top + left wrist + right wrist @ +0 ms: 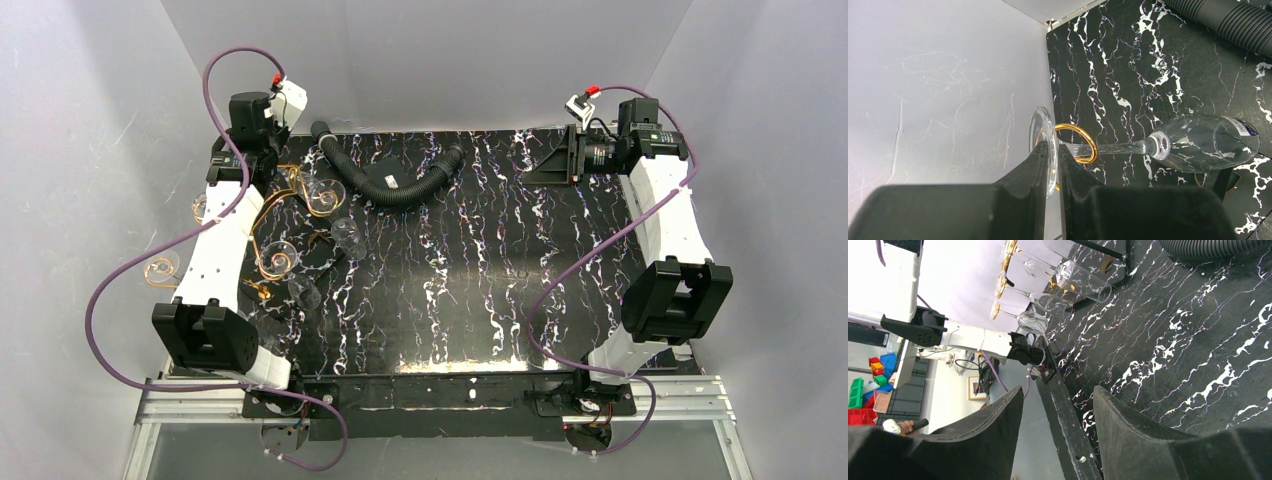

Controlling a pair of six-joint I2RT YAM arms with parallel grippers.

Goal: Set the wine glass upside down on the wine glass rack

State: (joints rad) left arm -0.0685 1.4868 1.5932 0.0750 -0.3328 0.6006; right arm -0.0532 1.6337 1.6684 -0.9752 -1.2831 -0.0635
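Observation:
My left gripper (1054, 150) is shut on the round foot of a clear wine glass (1208, 142). The glass is upside down, and its stem passes through a gold loop of the wine glass rack (1081, 132). In the top view the left gripper (262, 165) is at the back left, over the gold wire rack (281, 262) with its spiral scrolls. Other glasses (350, 238) hang on the rack. My right gripper (548, 165) is at the back right, open and empty. In its wrist view (1058, 405) it looks across the table to the rack (999, 285).
A black corrugated hose (390, 185) curves along the back middle of the black marbled table (480, 280) and shows in the left wrist view (1228, 20). Grey walls stand close on the left, back and right. The rack reaches past the table's left edge.

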